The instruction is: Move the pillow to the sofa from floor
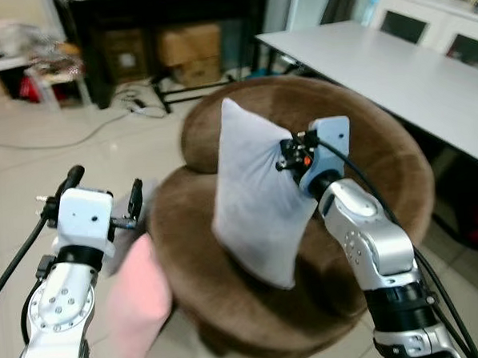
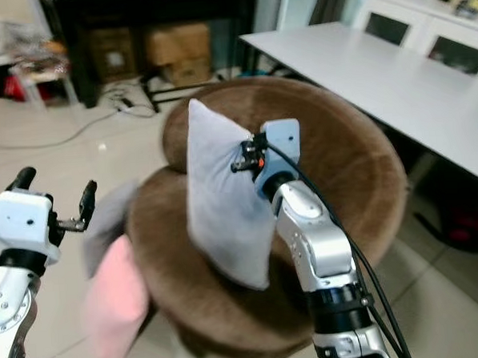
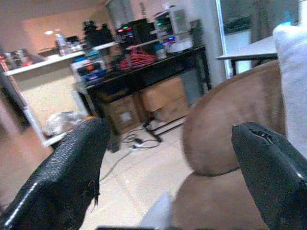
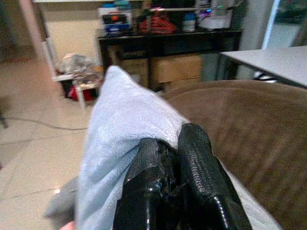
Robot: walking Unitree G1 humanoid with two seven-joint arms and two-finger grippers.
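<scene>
Pillow [image 1: 252,202] is pinched by right gripper [image 4: 180,158] over sofa [image 1: 382,163], release needed next; left gripper [image 1: 104,204] is spread, idle.

The pillow [image 1: 252,202] covers the fingertips of the right gripper [image 1: 288,155] in the head views, and it hides the middle of the sofa [image 1: 383,171] seat and part of the backrest. The right arm [image 1: 379,260] hides the seat beside it. In the right wrist view the pillow runs off the frame below. A pink thing [image 1: 141,300] and a grey thing [image 2: 108,214] by the left arm [image 1: 64,292] are blurred; what they are cannot be told. The table [image 1: 393,67] is cut by the right edge. Clutter on the far desk [image 3: 139,52] is too small and blurred to name.
</scene>
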